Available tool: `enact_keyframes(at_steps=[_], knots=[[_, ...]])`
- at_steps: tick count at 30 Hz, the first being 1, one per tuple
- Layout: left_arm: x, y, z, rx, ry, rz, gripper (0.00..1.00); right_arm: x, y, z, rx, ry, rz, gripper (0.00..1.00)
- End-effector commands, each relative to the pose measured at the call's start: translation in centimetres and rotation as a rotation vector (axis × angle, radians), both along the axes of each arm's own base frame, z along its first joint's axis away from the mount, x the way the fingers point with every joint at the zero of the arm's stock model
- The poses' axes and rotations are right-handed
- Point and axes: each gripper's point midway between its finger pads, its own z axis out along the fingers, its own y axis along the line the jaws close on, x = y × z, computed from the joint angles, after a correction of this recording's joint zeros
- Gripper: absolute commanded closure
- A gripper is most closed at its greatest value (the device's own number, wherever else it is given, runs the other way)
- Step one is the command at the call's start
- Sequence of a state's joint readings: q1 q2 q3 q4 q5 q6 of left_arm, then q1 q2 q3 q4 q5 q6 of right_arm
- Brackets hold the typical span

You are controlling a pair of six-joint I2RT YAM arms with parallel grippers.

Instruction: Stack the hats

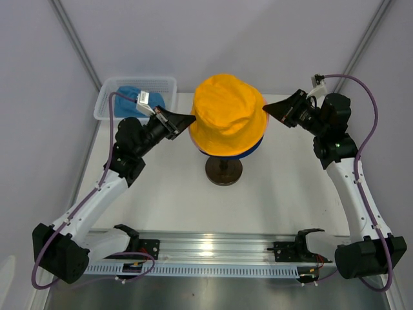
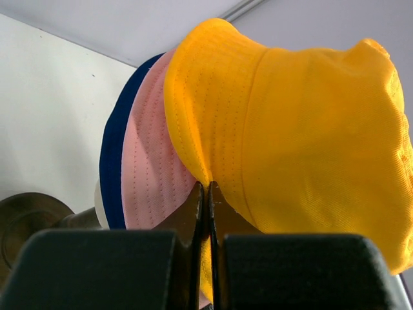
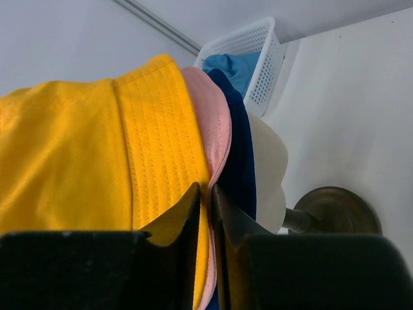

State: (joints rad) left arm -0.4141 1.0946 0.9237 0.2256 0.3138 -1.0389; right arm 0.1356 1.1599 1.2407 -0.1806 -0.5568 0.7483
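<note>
While the yellow-orange hat (image 1: 227, 116) sits topmost on the cream mannequin head (image 3: 268, 161) at the middle of the surface (image 1: 290, 194), both arms reach in at it from opposite sides; left arm goes from its base at the near left corner up and inward, forearm sloping toward the centre, wrist turned to the right so the left fingers (image 1: 191, 119) point at the hat's left brim; in the left wrist view those fingers are pressed together, no gap to speak of, with the yellow brim edge pinched between the tips; right arm runs from its base at the near right corner up along the right side, bends at the elbow far right, wrist angled back left so the right fingers (image 1: 266, 107) meet the hat's right brim; right wrist view shows them narrow, a thin slot only, yellow brim fabric caught in it; the pink edge runs down into the same slot, cannot tell if it is gripped too; under the yellow one the pink hat (image 2: 151, 161) shows as a band, under that the dark blue hat (image 2: 118, 135), all three nested over the head; the head stands on a dark round stand (image 1: 223, 171); light blue hat (image 1: 137, 97) lies apart in the white mesh basket (image 1: 106, 106) at the far left corner, behind the left wrist.
</note>
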Motion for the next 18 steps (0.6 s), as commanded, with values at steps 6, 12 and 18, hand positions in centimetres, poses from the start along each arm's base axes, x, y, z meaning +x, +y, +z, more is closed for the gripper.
enact_keyframes(at_steps=[6,12,18], knots=[[0.8,1.4,-7.7,0.23,0.099,0.128,0.99,1.0,0.1,-1.7,-0.031,0.018,0.0,1.0],[0.7,3.0,-10.8,0.315,0.13,0.196,0.99,1.4,0.1,-2.3,-0.04,0.027,-0.001,1.0],[0.3,2.6,-11.9,0.355,0.134,0.16,0.99,1.7,0.0,-3.2,-0.06,0.047,-0.005,1.0]])
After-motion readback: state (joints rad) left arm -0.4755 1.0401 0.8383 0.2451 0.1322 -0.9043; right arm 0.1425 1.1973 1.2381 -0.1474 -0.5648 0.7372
